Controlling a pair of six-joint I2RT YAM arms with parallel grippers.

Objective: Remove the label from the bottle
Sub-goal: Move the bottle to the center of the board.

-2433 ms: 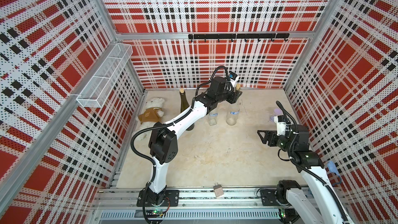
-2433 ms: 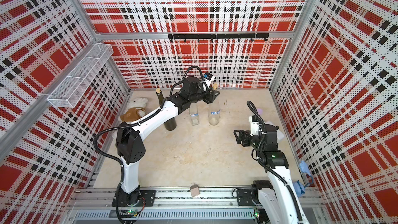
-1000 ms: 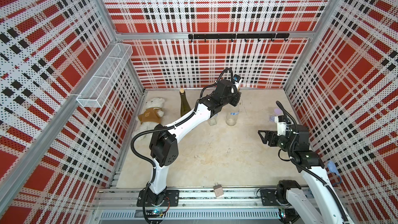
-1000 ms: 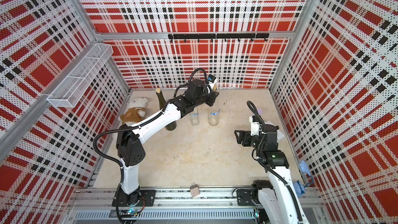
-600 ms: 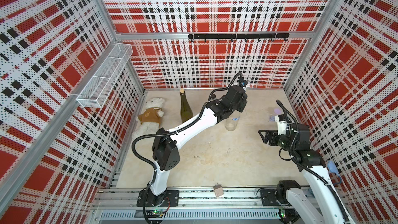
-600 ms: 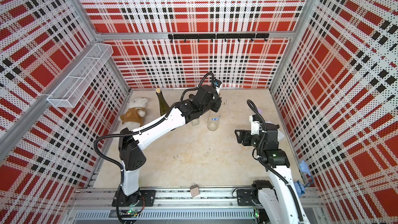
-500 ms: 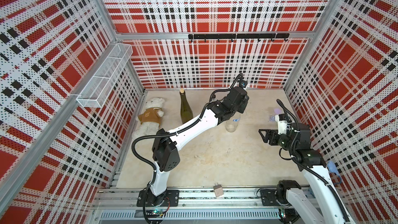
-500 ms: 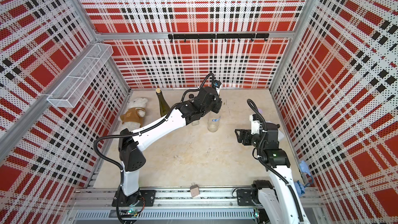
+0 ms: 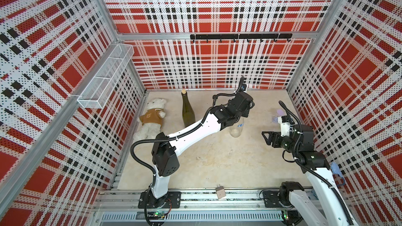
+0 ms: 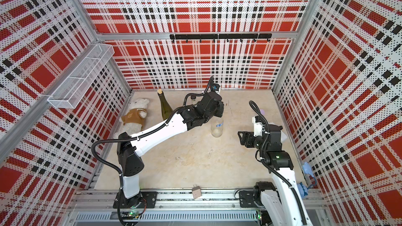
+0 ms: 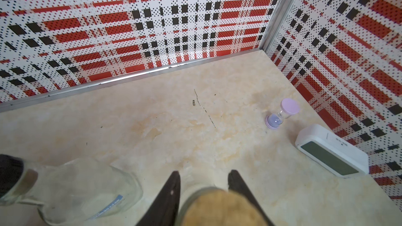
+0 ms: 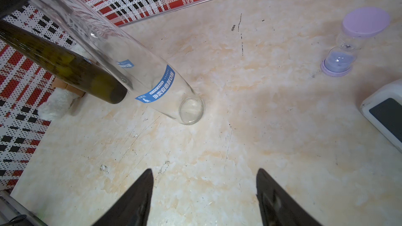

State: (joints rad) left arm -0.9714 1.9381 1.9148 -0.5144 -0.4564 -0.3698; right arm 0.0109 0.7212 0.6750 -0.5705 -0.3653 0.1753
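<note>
Left claw (image 11: pixel 204 172): its two fingers closely flank the tan cork (image 11: pixel 219 207) of the clear glass bottle (image 9: pixel 236 128). Pinching or slack, I cannot tell.
Right claw (image 12: pixel 204 170): spread wide, empty, above the beige bench (image 9: pixel 217 159), apart from the bottle.
Bottle: upright on the bench; blue paper label (image 12: pixel 161 88) on its lower body, not peeled.
Step, my reading: steady the bottle at the top, bring the right claw to a label edge, pull along the glass.
Views: the right wrist view shows the label print; the left wrist view shows the cork.

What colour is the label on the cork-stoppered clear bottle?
Blue with white lettering; the label shows best in the right wrist view.
</note>
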